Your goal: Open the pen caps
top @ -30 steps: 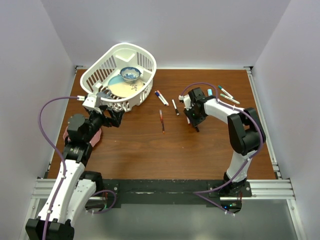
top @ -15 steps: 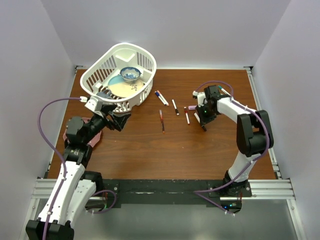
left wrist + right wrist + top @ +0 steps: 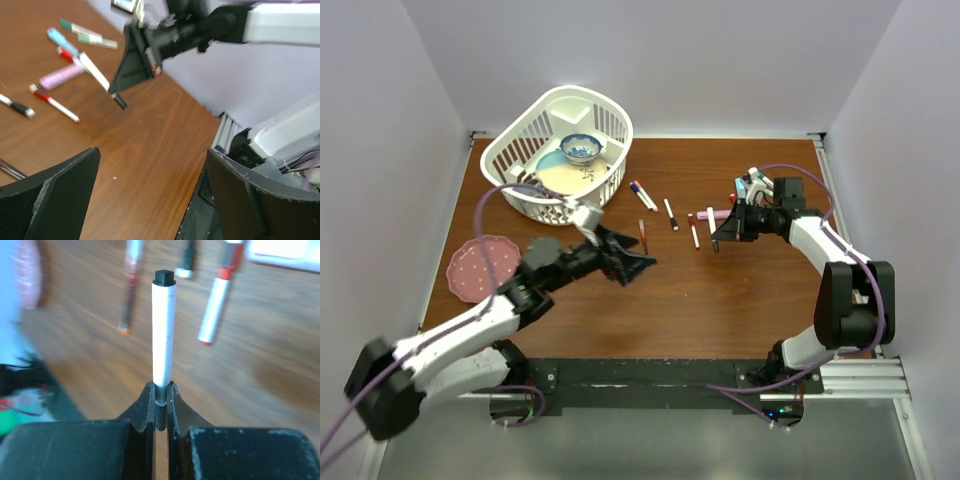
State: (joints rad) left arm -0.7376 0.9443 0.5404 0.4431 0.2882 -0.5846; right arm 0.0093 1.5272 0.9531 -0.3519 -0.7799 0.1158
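My right gripper point(image 3: 724, 234) is shut on the dark end of a white pen point(image 3: 164, 335) and holds it just above the table, its black tip point(image 3: 164, 276) pointing to the table's front. It also shows in the left wrist view point(image 3: 136, 67). My left gripper point(image 3: 636, 262) is open and empty over the table's middle, its jaws wide apart point(image 3: 152, 152). Loose pens lie between the arms: a blue-ended one point(image 3: 642, 195), a black-ended one point(image 3: 670, 214), a dark red one point(image 3: 643, 240), a red-ended one point(image 3: 693, 233) and a pink one point(image 3: 717, 213). Teal and light-blue pens point(image 3: 752, 183) lie behind the right gripper.
A white basket point(image 3: 610, 130) holding a blue bowl point(image 3: 581, 148) stands at the back left. A pink plate point(image 3: 483, 268) lies at the left edge. The right arm's purple cable arcs over the back right corner.
My left arm has swung from beside the basket out to the table's middle, uncovering the pink plate. My right gripper has risen with the white pen and turned to point left.
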